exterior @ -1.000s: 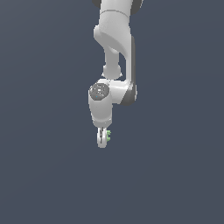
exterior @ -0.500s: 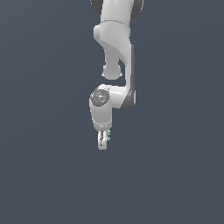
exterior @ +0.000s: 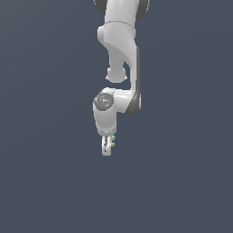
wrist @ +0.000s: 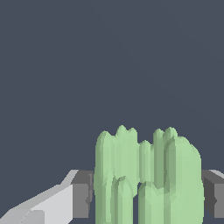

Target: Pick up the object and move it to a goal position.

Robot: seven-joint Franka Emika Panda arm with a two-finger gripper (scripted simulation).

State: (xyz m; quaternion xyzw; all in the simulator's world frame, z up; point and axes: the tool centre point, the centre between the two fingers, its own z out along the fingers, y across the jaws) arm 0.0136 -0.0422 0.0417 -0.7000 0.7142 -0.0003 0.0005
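Arm lowered slightly since earlier frames.
The light-green ridged object (wrist: 146, 175) is being clamped between the gripper (exterior: 107, 146) fingers (wrist: 81, 194), still on the ground.

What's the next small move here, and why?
Probably keep the claw closed and carry on toward the goal. The green ridged piece sits between the fingers, so the grasp looks secure. No goal marker is visible, so I can't tell the direction.
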